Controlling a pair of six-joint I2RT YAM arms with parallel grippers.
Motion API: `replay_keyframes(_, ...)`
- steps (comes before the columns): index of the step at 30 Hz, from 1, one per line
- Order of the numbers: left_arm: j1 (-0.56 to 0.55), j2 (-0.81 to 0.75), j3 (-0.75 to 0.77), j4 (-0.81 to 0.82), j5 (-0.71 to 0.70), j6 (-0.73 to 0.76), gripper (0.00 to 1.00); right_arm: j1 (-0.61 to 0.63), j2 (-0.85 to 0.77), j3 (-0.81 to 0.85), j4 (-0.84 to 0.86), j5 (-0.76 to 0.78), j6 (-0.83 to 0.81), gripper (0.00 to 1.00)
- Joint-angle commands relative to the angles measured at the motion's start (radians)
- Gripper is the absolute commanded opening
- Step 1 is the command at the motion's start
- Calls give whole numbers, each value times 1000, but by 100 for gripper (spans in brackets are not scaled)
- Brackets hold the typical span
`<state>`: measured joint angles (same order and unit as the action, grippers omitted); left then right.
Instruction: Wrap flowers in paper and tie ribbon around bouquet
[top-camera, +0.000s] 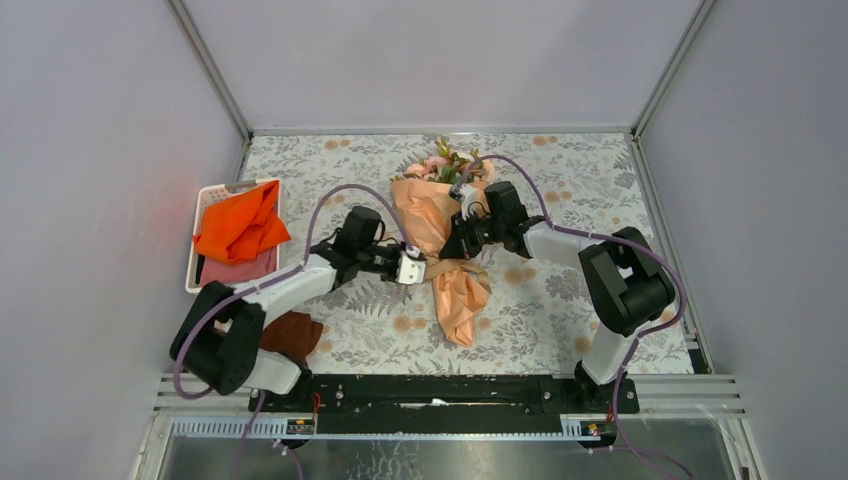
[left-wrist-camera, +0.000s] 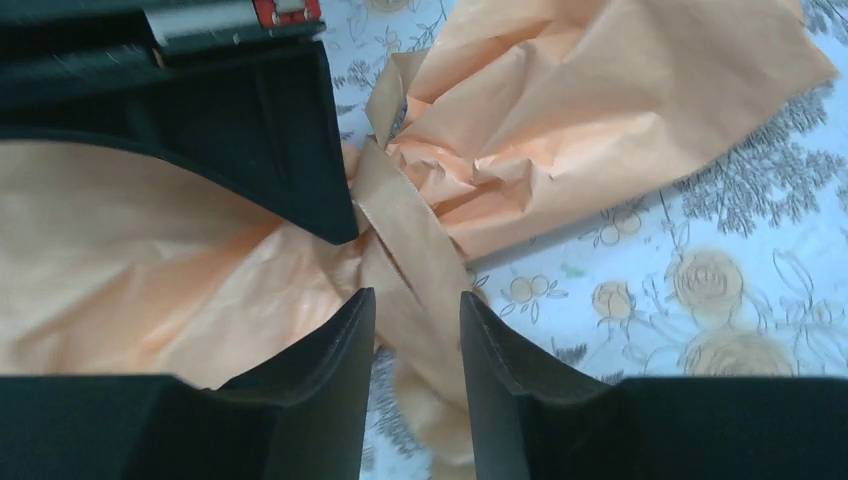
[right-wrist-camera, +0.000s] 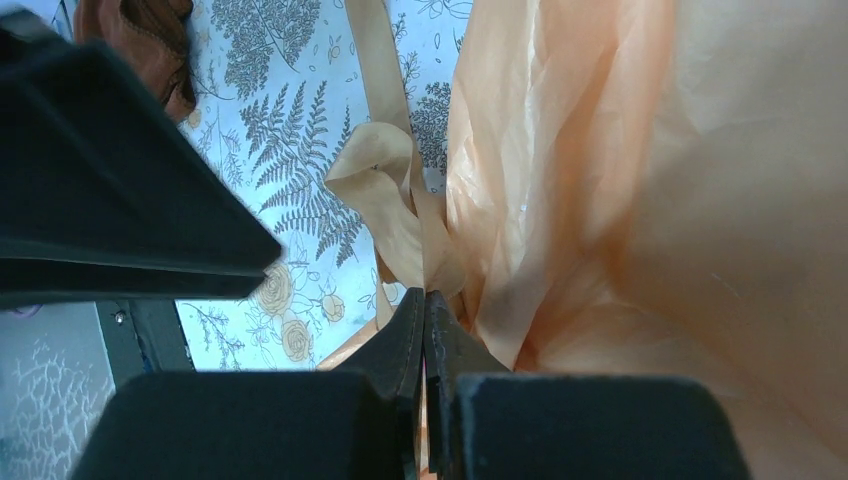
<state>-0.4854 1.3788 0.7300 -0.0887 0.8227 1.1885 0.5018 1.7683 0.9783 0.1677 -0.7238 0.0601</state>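
On the floral-patterned table (top-camera: 560, 300) a bouquet (top-camera: 425, 215) of pink roses in a crinkly peach-orange paper cone lies mid-table, blooms far, tail near. The left gripper (left-wrist-camera: 416, 300), jaws apart, straddles the flat tan-peach ribbon (left-wrist-camera: 410, 225) at its waist. The right gripper (right-wrist-camera: 425, 300) is pinched together at the knot.

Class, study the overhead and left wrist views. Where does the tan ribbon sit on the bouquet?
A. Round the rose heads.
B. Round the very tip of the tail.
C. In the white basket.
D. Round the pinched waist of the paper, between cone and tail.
D: the ribbon crosses the paper where it is gathered narrow, between the wide cone and the flared tail, well below the flowers.
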Motion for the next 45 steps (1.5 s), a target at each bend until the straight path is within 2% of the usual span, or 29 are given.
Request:
replay_keyframes(1,-28,125,4,233,-85,-322,45,1,0,13,49,-2,11,0)
replay_keyframes(3,-40,169,-4,312,-122,-329,50,1,4,15,52,-3,12,0)
replay_keyframes(8,-70,217,8,301,-123,-306,50,1,10,22,51,-7,14,0)
replay_keyframes(13,-79,228,13,280,-115,-311,38,1,11,19,55,-11,16,0)
replay_keyframes(18,-84,202,9,190,-53,-221,37,-1,10,19,54,-10,20,0)
replay_keyframes(23,-97,212,17,184,-51,-207,36,-2,7,14,56,-12,24,0)
replay_keyframes(25,-97,220,19,184,-58,-205,33,-2,2,11,56,-10,24,0)
replay_keyframes(27,-97,220,19,184,-60,-201,20,-3,-2,8,55,-11,23,0)
replay_keyframes(29,-98,214,22,184,-56,-207,15,-3,-3,9,51,-11,21,0)
replay_keyframes(37,-110,211,16,173,-56,-195,26,-5,1,8,55,-12,23,0)
replay_keyframes(41,-116,246,18,221,-134,-240,29,-5,-4,4,55,-13,23,0)
replay_keyframes(43,-116,246,13,241,-154,-225,24,-5,-8,2,53,-14,19,0)
replay_keyframes(45,-116,243,14,254,-165,-222,11,-6,-10,2,46,-16,14,0)
